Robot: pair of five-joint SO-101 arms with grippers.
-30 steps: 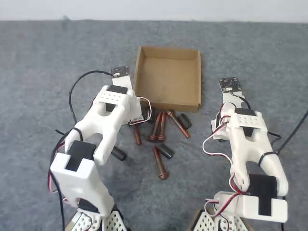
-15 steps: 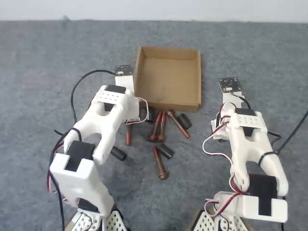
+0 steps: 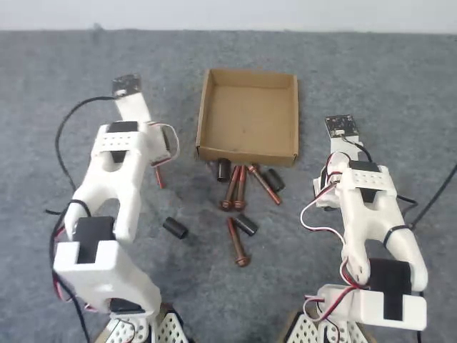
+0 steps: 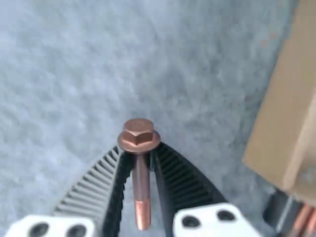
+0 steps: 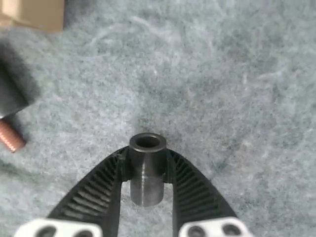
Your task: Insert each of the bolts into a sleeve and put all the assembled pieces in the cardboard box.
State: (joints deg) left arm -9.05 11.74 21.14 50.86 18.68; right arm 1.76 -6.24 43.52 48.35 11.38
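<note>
Two grippers, both loaded. My left gripper [image 4: 139, 150] pinched a copper bolt [image 4: 141, 182] on the shank just under its hex head. The jaws pressed on both sides and the threaded end pointed back toward my wrist. From the high view, my left arm [image 3: 118, 171] stood left of the cardboard box [image 3: 247, 153], apart from it, with the held bolt poking out beneath over the grey carpet [image 3: 64, 78]. I could not tell whether it touched the carpet.

My right gripper [image 5: 146, 157] was clamped on a black sleeve [image 5: 146, 180]. Its open bore faced away from my wrist, above bare carpet, right of the box.

Four more bolts lay on the carpet in front of the box:
- a pair of bolts [image 3: 240, 186] side by side, heads toward me
- an angled bolt [image 3: 264, 184] just right of them
- a lone bolt [image 3: 238, 243] nearer my bases

Four sleeves lay loose:
- a first sleeve [image 3: 223, 169] against the box's front wall, at the pair's far ends
- a second sleeve [image 3: 273, 179] beside the angled bolt
- a third sleeve [image 3: 247, 225] next to the lone bolt
- a fourth sleeve [image 3: 174, 228] off to the left, near my left arm
</note>
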